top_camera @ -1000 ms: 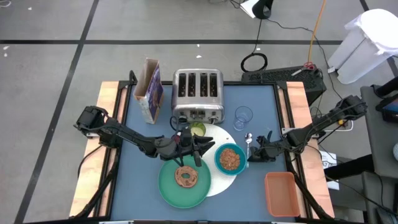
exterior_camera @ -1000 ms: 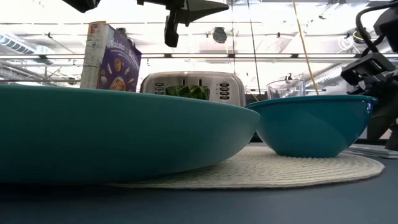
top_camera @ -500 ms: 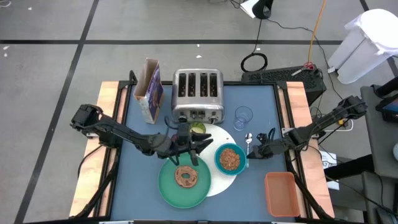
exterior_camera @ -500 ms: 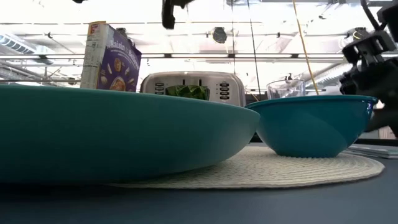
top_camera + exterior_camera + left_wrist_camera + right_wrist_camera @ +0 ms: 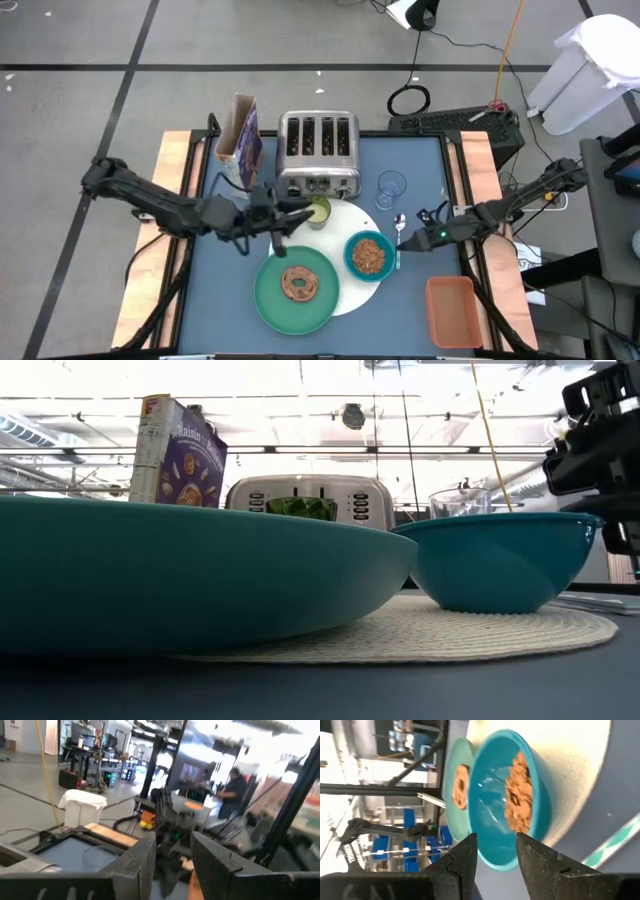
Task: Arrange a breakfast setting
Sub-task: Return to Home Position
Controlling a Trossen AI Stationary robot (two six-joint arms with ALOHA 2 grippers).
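Observation:
A white round mat (image 5: 352, 222) lies on the blue table. On it rest a green plate (image 5: 275, 300) with a brown ring pastry (image 5: 299, 284), a teal bowl (image 5: 369, 255) of cereal, and a yellow-green cup (image 5: 318, 210). A clear glass (image 5: 391, 188) and a metal spoon (image 5: 400, 224) are just off the mat's right side. My left gripper (image 5: 292, 215) is open and empty, raised left of the cup. My right gripper (image 5: 404, 240) is open beside the bowl's right wall (image 5: 495, 845), near the spoon, touching nothing. No dark red fruit shows.
A silver four-slot toaster (image 5: 318, 150) and a purple cereal box (image 5: 242, 145) stand at the table's far side. An orange tray (image 5: 452, 310) sits at the near right corner. A person (image 5: 232, 790) stands in the room beyond the table.
My left gripper has pulled back from above the green plate toward the table's left and far side, rising out of the low view. My right gripper has edged left toward the teal bowl. Nothing on the table has moved.

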